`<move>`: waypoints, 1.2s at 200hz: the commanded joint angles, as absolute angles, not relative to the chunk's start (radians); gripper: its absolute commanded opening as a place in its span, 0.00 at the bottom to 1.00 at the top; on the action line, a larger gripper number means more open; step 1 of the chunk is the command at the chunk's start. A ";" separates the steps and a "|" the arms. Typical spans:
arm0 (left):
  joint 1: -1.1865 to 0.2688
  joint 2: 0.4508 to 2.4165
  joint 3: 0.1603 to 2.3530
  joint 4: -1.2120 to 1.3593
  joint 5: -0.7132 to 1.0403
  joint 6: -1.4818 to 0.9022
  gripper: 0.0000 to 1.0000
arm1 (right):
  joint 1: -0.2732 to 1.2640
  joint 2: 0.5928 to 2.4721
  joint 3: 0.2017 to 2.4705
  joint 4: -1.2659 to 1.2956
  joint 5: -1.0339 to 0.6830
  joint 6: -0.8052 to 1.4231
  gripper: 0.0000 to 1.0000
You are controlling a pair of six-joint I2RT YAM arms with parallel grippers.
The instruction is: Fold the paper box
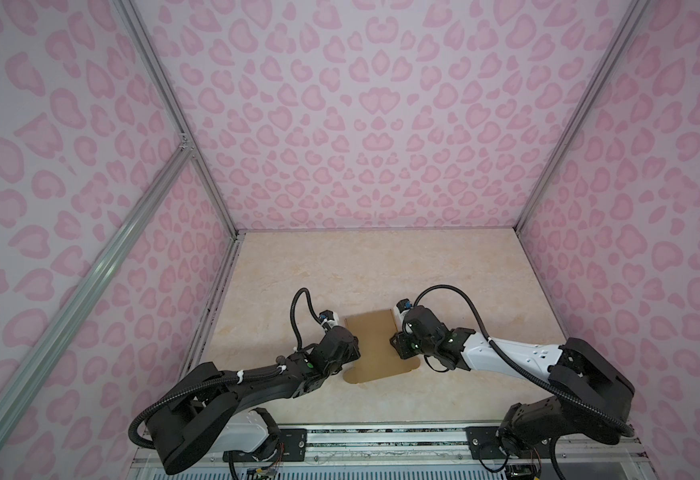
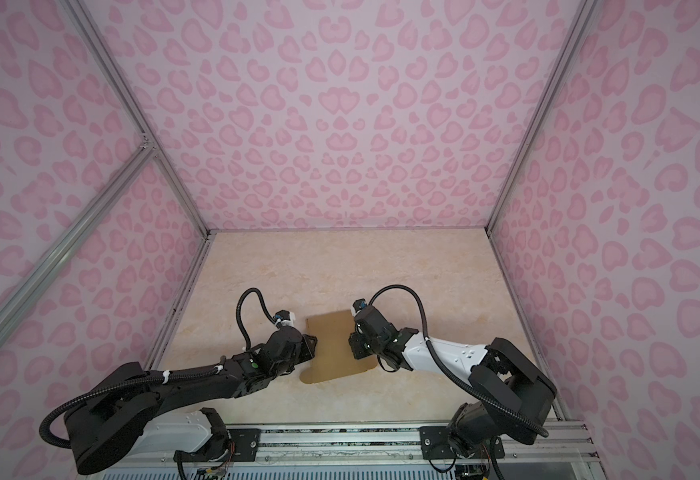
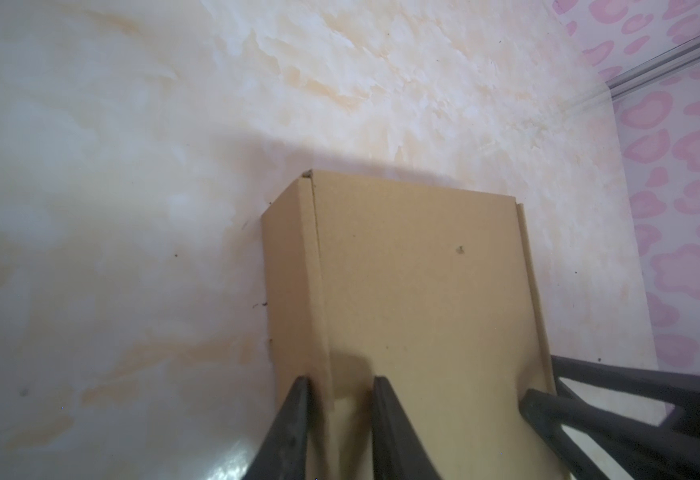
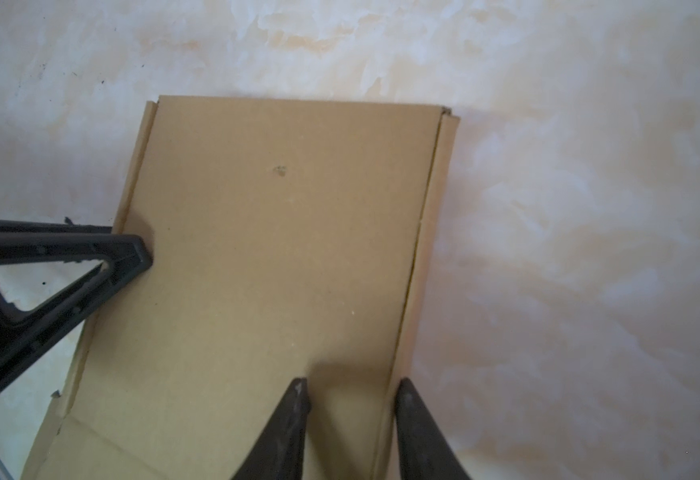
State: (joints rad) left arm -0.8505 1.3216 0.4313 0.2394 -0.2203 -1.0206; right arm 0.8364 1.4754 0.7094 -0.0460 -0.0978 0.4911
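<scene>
I saw the paper box (image 1: pixel 375 347) lying on the counter (image 1: pixel 443 270). The left gripper (image 3: pixel 340 388) fingers straddled the box's left side wall narrowly. The right gripper (image 4: pixel 352 392) fingers straddled its right wall likewise; I could not tell whether either gripped.

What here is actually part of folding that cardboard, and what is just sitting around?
Part of the job:
- paper box, brown cardboard, partly folded on the table
- left pincer, straddling one raised side wall
- right pincer, straddling the opposite side wall

Just there:
- marbled table
- pink patterned walls
- No loose clutter visible.
</scene>
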 commanded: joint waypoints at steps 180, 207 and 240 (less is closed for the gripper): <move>-0.737 1.085 0.417 0.207 -0.067 -0.945 0.66 | 0.767 1.326 0.660 -0.110 -0.294 0.485 0.40; -0.722 1.008 0.375 0.160 -0.059 -0.939 0.67 | 0.761 1.320 0.648 -0.123 -0.297 0.480 0.40; -0.722 0.959 0.319 0.127 -0.038 -0.955 0.68 | 0.745 1.305 0.637 -0.131 -0.296 0.483 0.40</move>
State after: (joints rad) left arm -0.7219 0.9909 0.3500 0.1711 -0.0544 -0.9485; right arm 0.7544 1.3128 0.6430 -0.1104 -0.2882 0.4919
